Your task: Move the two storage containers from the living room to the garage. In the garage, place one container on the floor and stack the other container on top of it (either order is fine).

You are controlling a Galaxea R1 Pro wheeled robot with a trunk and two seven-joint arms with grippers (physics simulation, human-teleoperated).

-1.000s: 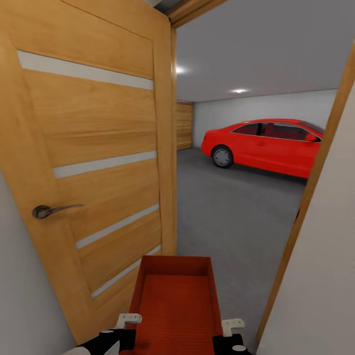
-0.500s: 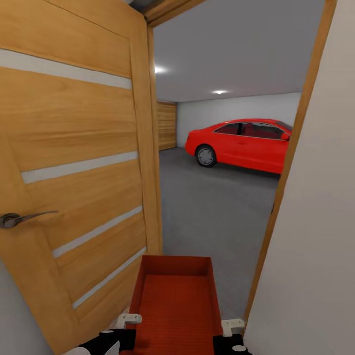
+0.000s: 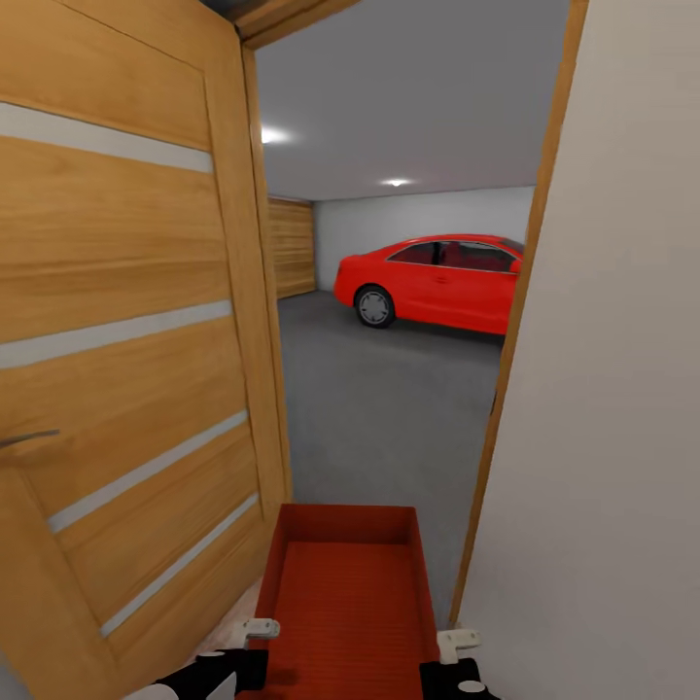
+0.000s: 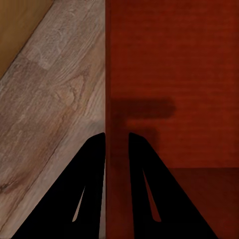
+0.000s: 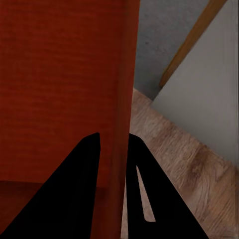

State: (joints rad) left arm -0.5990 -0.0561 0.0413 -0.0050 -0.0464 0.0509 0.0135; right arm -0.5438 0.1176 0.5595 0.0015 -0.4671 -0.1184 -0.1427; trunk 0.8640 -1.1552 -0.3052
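One orange-red storage container (image 3: 350, 593) is carried in front of me, held level between both arms. My left gripper (image 4: 117, 144) is shut on its left wall, one finger inside and one outside. On the opposite wall my right gripper (image 5: 113, 142) is shut the same way. In the head view the left gripper (image 3: 255, 630) and right gripper (image 3: 457, 642) sit at the container's near corners. Through the doorway lies the garage with its dark grey floor (image 3: 389, 399). Under the container the wrist views show light wood planks (image 4: 50, 114).
An open wooden door (image 3: 126, 340) stands close on the left. A white wall (image 3: 603, 389) with a wooden door frame (image 3: 506, 360) stands close on the right. A red car (image 3: 433, 282) is parked at the far side of the garage.
The whole view has shifted: door, car and frame slid leftward, and the right wall takes up more of the picture. The container and both grippers keep their place in the picture.
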